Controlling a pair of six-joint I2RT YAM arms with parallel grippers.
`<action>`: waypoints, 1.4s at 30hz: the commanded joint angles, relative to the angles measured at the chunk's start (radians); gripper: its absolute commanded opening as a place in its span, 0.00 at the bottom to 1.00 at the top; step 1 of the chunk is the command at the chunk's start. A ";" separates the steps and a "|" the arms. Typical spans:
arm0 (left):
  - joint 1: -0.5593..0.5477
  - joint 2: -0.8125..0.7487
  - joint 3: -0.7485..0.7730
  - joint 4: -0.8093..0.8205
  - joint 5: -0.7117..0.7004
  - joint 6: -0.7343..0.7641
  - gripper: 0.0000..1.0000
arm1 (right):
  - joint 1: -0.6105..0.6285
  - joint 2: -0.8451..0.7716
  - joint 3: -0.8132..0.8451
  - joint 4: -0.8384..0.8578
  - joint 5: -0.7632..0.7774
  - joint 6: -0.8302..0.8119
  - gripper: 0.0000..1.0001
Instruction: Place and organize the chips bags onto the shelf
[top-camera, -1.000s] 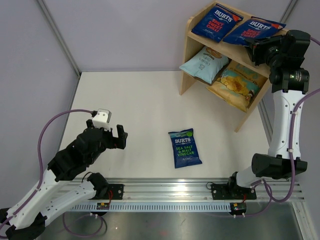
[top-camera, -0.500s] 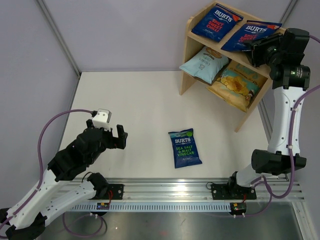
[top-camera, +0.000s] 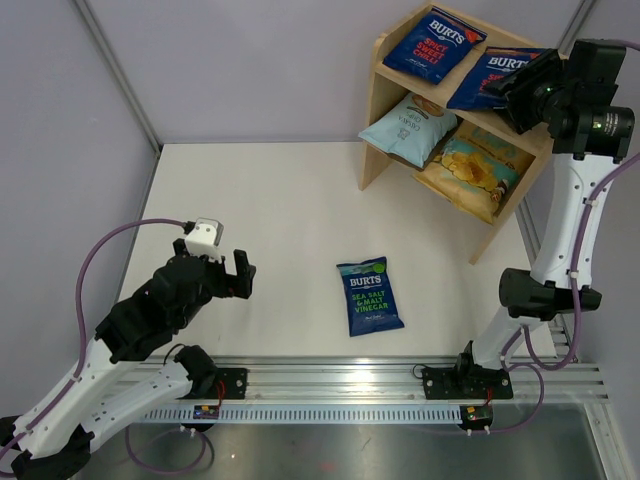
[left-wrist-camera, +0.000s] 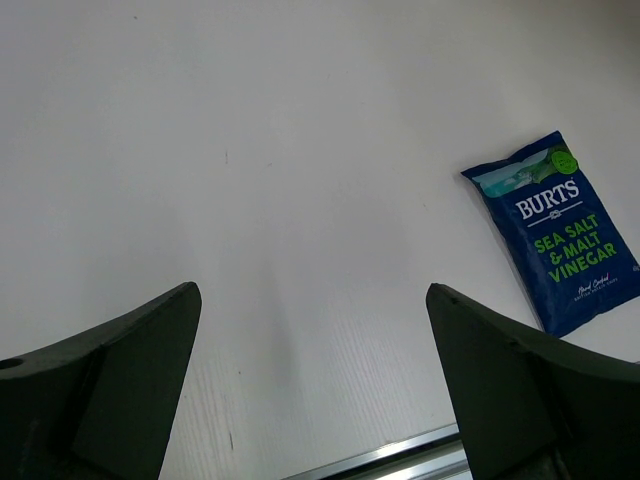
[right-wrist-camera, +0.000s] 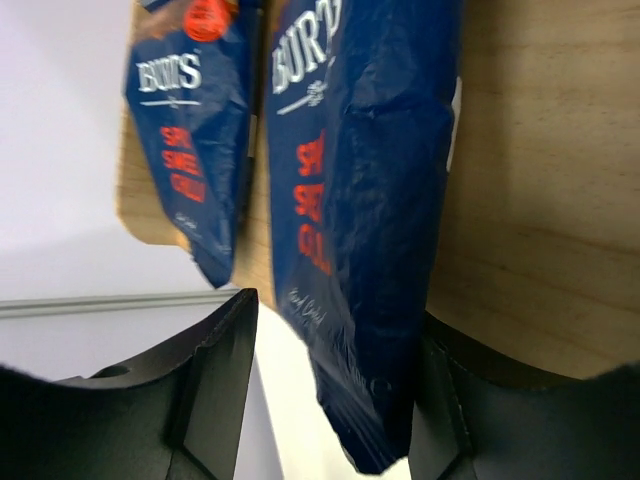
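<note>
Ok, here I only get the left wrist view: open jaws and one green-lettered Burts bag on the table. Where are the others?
Observer: Four sit on the shelf: left red-lettered bag and right red-lettered bag on top, pale-blue bag and yellow-and-teal bag below.
Operator: And the right arm?
Observer: The right gripper is at the top tier, jaws open around the right red-lettered bag.
Operator: Which arm is nearer my bag?
Observer: The left gripper; the green-lettered bag lies to its right.
</note>
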 joint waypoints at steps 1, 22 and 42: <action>0.000 0.000 -0.003 0.055 0.023 0.021 0.99 | -0.004 0.018 0.076 -0.110 -0.009 -0.136 0.60; -0.001 0.015 -0.008 0.059 0.054 0.031 0.99 | -0.006 -0.078 0.047 -0.176 -0.001 -0.303 0.56; -0.001 0.009 -0.014 0.062 0.063 0.034 0.99 | -0.006 -0.060 -0.025 -0.061 -0.057 -0.299 0.24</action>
